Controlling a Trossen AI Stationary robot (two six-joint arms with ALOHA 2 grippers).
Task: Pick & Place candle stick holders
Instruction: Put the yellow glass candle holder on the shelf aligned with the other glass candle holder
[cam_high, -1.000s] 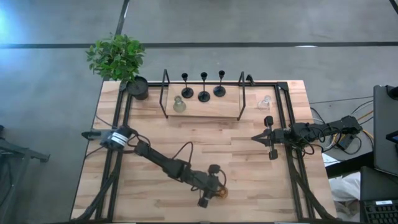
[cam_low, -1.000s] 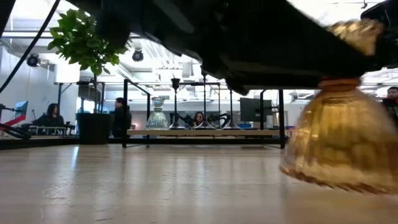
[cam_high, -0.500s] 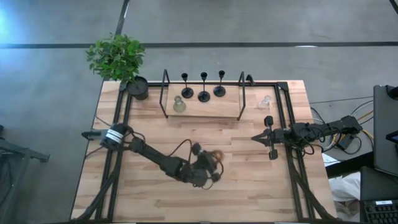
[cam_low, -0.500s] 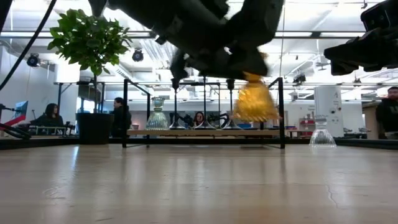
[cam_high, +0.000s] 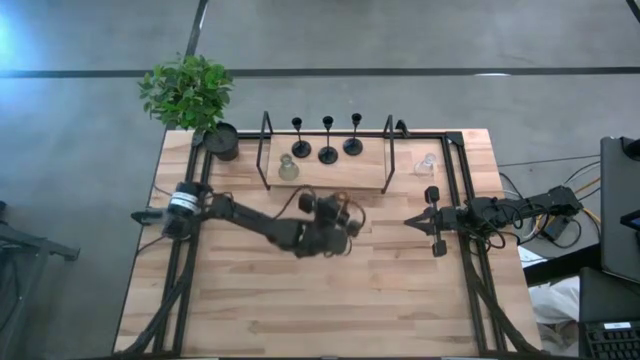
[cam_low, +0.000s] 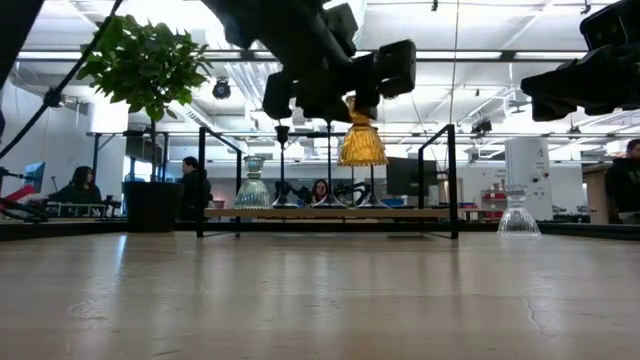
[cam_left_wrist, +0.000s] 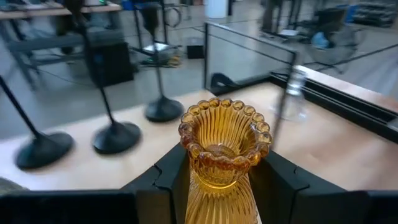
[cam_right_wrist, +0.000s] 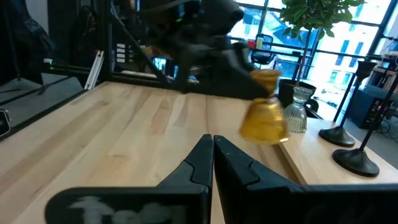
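Note:
My left gripper (cam_high: 342, 213) is over the middle of the table, shut on the amber glass candle stick holder (cam_low: 362, 142), just in front of the wooden shelf (cam_high: 345, 175). Three black holders (cam_high: 328, 153) stand on their round bases on the shelf's far part. A grey-green glass one (cam_high: 288, 168) stands at the shelf's left end. A clear glass holder (cam_high: 427, 163) stands on the table to the right of the shelf. My right gripper (cam_high: 412, 220) waits shut at the right side. My left gripper pinches the amber holder by its narrow neck (cam_left_wrist: 219, 177), just under the beaded cup, between its two fingers (cam_left_wrist: 166, 180). The fingers come about level from the table's near left. The holder hangs upright, flared base down, clear of the table.
A black metal frame (cam_high: 266, 150) rises at both ends of the shelf. A black pot with a green plant (cam_high: 190, 95) stands at the far left corner. Black rails (cam_high: 462, 230) run along the table's sides. People sit in the room beyond.
My left gripper has lifted the amber holder from near the table's near edge and carried it up and toward the far edge, to just before the shelf. Its wrist has swung from pointing right to pointing toward the far edge. The holder is now clear of the table and upright.

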